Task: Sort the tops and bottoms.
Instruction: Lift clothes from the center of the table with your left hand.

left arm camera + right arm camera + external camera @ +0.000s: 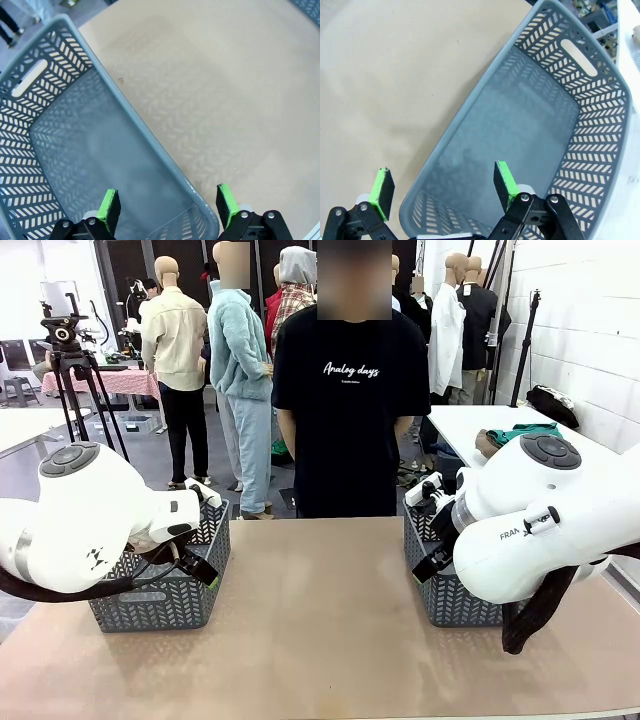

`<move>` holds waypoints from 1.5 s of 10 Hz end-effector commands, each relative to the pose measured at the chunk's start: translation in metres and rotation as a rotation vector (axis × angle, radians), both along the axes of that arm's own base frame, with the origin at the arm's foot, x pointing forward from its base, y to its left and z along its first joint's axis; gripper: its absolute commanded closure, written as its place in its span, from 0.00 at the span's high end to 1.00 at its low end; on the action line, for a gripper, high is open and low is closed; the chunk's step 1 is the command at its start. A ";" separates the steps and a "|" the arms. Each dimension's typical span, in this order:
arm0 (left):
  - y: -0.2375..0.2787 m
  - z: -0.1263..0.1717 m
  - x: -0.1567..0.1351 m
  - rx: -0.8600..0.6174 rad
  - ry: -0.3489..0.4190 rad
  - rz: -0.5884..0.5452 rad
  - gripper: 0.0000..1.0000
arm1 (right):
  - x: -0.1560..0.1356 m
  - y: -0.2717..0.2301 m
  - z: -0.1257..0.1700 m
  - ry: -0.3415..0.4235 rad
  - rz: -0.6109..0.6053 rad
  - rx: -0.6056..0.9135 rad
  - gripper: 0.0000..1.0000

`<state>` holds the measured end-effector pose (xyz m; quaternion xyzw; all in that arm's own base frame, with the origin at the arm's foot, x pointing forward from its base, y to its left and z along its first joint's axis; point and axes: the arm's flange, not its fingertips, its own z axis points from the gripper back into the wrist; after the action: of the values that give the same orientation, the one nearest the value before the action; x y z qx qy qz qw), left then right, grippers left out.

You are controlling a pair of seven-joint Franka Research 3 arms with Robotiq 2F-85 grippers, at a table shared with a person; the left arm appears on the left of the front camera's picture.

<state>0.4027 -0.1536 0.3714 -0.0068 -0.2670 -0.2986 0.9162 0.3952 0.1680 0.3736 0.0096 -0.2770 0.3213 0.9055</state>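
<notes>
Grey baskets [150, 602] [442, 602], two, beneath left gripper [167, 197] and right gripper [442, 175], fingers [111, 207] wide apart.

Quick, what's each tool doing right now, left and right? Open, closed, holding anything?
Left tool: open, holding nothing, above the rim of a grey basket.
Right tool: open, holding nothing, above the rim of another basket.

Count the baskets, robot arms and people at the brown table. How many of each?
Baskets: 2, both grey (left basket, right basket).
Robot arms: 2, both white (left arm, right arm).
People: 1 (person in a black shirt).
Total: 5.
</notes>
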 end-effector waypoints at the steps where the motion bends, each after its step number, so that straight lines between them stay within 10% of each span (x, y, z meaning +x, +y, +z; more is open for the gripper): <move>1: 0.002 0.000 0.001 -0.003 0.001 0.005 1.00 | 0.000 0.000 0.000 0.000 0.000 0.000 1.00; 15: 0.002 0.000 0.001 -0.003 0.001 0.005 1.00 | 0.000 0.000 0.000 0.000 0.000 0.000 1.00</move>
<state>0.4027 -0.1536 0.3714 -0.0068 -0.2670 -0.2986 0.9162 0.3952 0.1680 0.3736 0.0096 -0.2770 0.3213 0.9055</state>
